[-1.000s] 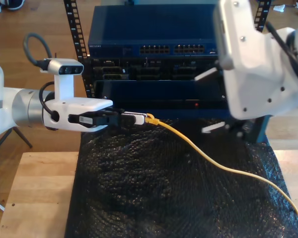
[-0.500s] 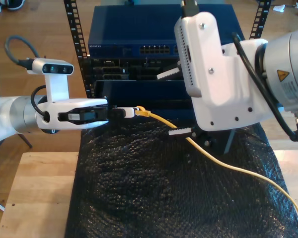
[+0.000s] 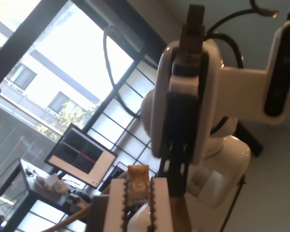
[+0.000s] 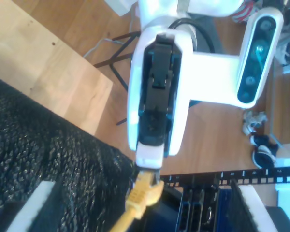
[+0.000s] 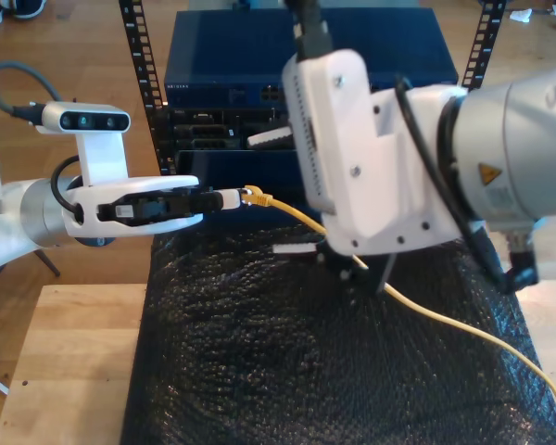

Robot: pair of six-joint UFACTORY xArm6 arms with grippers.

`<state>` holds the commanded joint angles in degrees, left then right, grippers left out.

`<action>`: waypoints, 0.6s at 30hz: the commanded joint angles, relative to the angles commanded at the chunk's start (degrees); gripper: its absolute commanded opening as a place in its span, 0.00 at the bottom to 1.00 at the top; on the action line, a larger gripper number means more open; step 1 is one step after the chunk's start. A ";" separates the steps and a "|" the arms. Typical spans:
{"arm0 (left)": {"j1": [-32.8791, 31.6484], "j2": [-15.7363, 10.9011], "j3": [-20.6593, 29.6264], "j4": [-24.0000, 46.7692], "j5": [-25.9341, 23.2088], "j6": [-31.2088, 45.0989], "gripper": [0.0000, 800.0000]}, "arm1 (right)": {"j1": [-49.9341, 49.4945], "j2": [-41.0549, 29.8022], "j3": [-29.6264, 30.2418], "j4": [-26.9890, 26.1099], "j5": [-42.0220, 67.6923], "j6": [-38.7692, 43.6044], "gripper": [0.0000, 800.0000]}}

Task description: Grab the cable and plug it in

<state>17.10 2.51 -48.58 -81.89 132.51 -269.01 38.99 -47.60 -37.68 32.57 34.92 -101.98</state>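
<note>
At the exterior view's left, my first gripper [image 5: 232, 197] reaches in level in front of the blue switch rack [image 5: 222, 56], its jaws clamped on the clear-tipped plug end of the yellow cable [image 5: 256, 196]. The first wrist view has that plug [image 3: 137, 180] pinched between the two white pads [image 3: 116, 205]. The plug sits just in front of the rack's lower face, above the back edge of the black mat [image 5: 259, 371]. From there the cable slopes down over the mat, away from the rack, toward the exterior view's lower right. Right of the plug, my second gripper [image 5: 267, 195] hangs before the rack with its jaws spread wide, one white finger [image 4: 38, 203] to each side of the held plug, touching nothing.
</note>
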 joint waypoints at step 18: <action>-0.18 1.05 0.00 -2.20 3.43 0.09 0.01 | 0.35 -1.85 2.64 0.09 -5.89 0.62 0.64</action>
<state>16.92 3.56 -48.58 -84.09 135.93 -268.92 39.34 -49.45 -35.04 32.66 29.03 -101.36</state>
